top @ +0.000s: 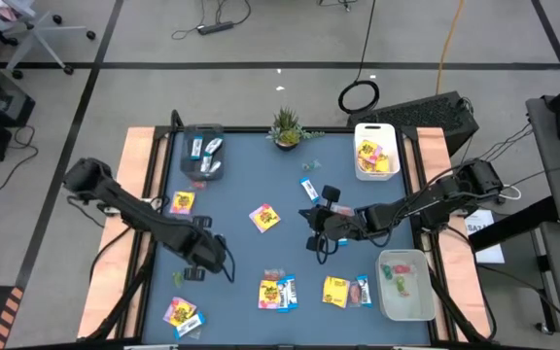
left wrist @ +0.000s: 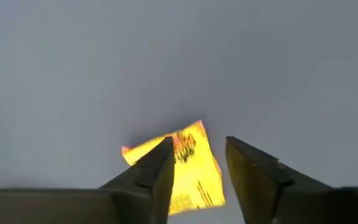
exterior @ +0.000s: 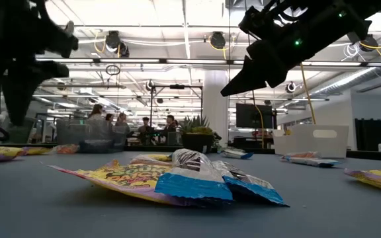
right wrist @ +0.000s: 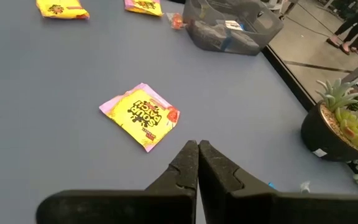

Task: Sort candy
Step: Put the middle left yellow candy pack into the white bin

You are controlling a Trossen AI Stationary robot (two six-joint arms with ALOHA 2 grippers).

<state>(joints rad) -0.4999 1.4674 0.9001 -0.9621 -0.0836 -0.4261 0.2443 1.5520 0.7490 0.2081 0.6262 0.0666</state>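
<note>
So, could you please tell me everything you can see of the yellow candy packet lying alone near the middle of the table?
The yellow candy packet is a flat, roughly square pouch of glossy plastic-looking film, yellow with dark print, a pink edge and a red patch at one corner. It looks sealed and lies flat, turned diamond-wise to the table's edges, on the blue-grey table. Nothing touches it; the shut right gripper points toward it but stands clear.

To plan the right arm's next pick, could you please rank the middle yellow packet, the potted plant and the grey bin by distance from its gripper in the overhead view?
From the right gripper:
1. Yellow packet, mid-table.
2. Potted plant, far edge.
3. Grey bin, far left corner.
</note>
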